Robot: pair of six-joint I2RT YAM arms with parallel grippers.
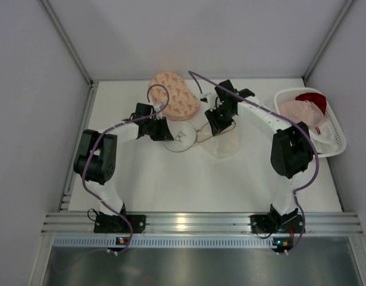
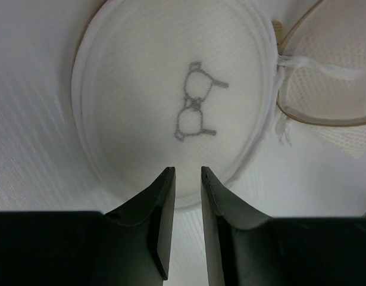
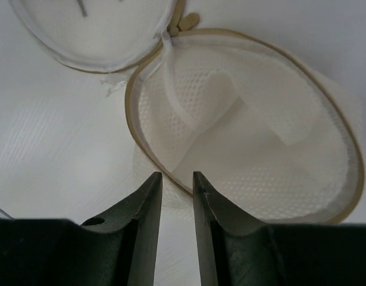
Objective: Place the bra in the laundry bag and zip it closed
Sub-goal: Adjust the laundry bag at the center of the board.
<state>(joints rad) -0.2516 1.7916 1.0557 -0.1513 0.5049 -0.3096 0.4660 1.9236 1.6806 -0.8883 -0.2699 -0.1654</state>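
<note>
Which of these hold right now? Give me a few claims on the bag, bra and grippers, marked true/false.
1. The laundry bag lies unzipped, its lid flipped open beside it. True.
2. The pink patterned bra is already inside the bag. False: it lies on the table behind the bag.
3. The left gripper is clamped on the lid. False: its jaws stand slightly apart at the lid's edge, nothing between them.
4. The basket on the right holds pink and red garments. True.
5. The right gripper holds the bra. False: it is empty, at the open bag's rim.
</note>
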